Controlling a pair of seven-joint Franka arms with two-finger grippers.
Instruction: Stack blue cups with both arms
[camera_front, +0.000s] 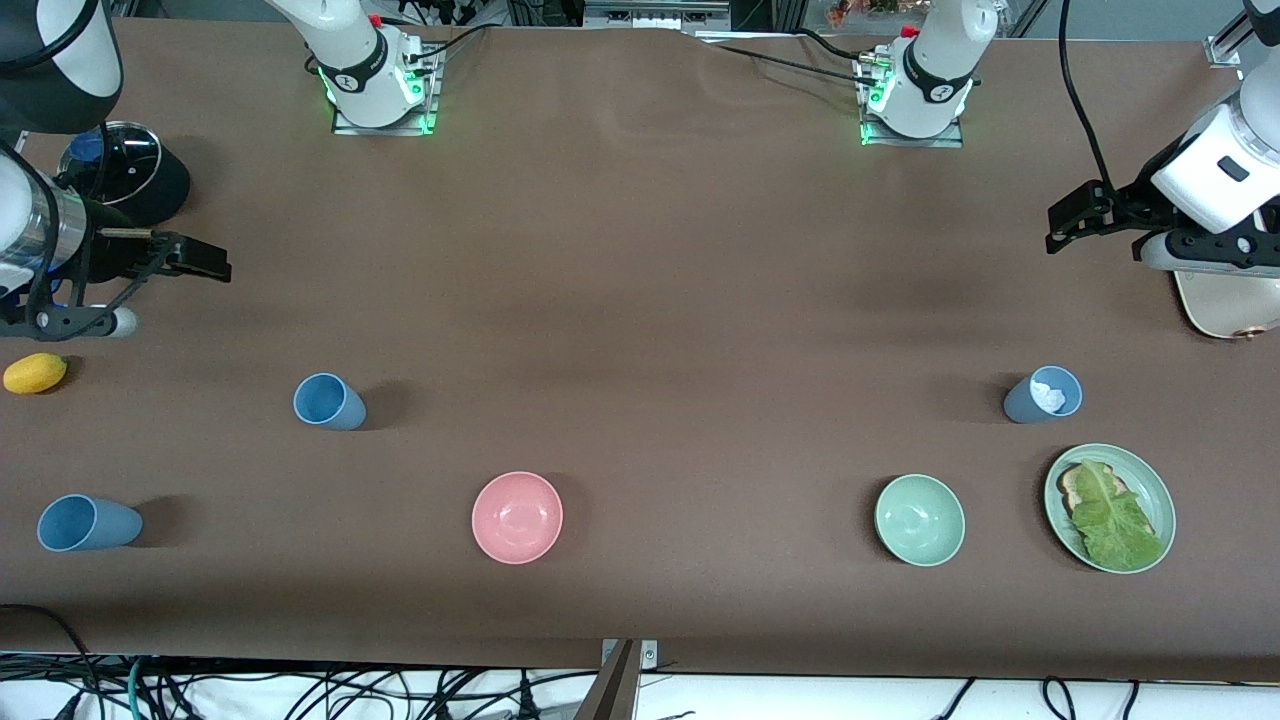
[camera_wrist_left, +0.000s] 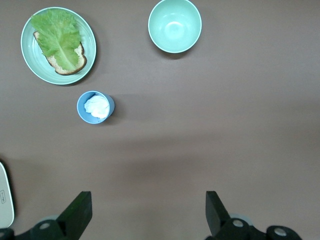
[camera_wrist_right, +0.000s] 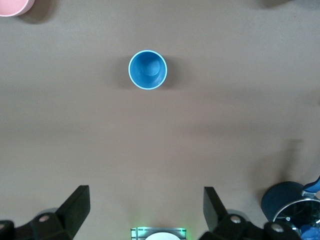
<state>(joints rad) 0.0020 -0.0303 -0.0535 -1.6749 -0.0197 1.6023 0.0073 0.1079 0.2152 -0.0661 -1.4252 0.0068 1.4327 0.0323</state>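
Three blue cups stand upright on the brown table. One blue cup (camera_front: 328, 402) is toward the right arm's end and also shows in the right wrist view (camera_wrist_right: 147, 69). A second cup (camera_front: 88, 523) is nearer the front camera at that end. The third cup (camera_front: 1043, 395) holds something white, at the left arm's end; it also shows in the left wrist view (camera_wrist_left: 95, 106). My right gripper (camera_front: 205, 265) is open and empty, up over the table beside a black pot. My left gripper (camera_front: 1068, 225) is open and empty, up over the table's left-arm end. Both grippers are apart from the cups.
A pink bowl (camera_front: 517, 517) and a pale green bowl (camera_front: 919, 520) sit near the front edge. A green plate (camera_front: 1150, 495) holds toast and lettuce beside the third cup. A lemon (camera_front: 35, 373), a black pot with glass lid (camera_front: 125, 170) and a cream board (camera_front: 1225, 305) lie at the table's ends.
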